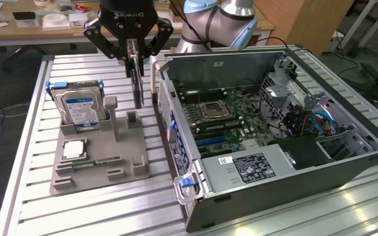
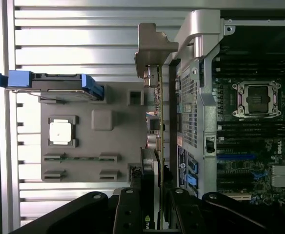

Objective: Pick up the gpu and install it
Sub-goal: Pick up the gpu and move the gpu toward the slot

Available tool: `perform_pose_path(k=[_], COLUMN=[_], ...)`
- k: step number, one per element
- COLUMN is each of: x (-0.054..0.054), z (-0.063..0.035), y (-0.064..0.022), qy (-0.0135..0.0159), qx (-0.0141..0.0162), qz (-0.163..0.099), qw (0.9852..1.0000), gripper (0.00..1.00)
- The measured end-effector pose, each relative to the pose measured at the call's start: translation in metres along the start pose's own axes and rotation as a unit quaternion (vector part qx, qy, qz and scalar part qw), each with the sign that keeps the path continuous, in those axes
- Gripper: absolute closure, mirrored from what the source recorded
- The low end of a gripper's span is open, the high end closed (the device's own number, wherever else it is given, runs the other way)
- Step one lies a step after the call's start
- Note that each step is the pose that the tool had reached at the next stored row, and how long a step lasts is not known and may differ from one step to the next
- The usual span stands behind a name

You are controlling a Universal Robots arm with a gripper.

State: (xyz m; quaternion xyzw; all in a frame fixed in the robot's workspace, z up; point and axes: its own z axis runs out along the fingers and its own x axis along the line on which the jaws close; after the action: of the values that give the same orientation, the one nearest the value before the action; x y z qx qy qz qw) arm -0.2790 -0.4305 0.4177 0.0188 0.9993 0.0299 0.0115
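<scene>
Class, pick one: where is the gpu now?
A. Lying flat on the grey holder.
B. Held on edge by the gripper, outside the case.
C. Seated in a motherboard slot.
B: the gripper is shut on the gpu, which hangs on edge beside the computer case.

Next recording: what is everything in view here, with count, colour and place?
gpu: one, black with silver bracket, held on edge beside the case, over the holder's edge.
hard drive: one, silver, blue label, upright in holder.
processor chip: one, silver, flat in holder.
memory stick: one, green, flat in holder.
holder: one, grey, on table, exterior view's left.
computer case: one, dark, open, exterior view's right.
table: one, silver, slotted, under everything.
gripper: one, black, shut on the gpu.
arm: one, silver and blue, behind case.
</scene>
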Motion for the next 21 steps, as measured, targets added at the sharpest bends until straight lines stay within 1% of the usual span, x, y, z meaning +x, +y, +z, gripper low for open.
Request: perform_pose_path(k=[21], x=[-0.029], z=[0.0007], y=[0.0011], qy=[0.0000], qx=[-0.0001], qz=[0.000], qw=[1.0000], gripper=[0.73])
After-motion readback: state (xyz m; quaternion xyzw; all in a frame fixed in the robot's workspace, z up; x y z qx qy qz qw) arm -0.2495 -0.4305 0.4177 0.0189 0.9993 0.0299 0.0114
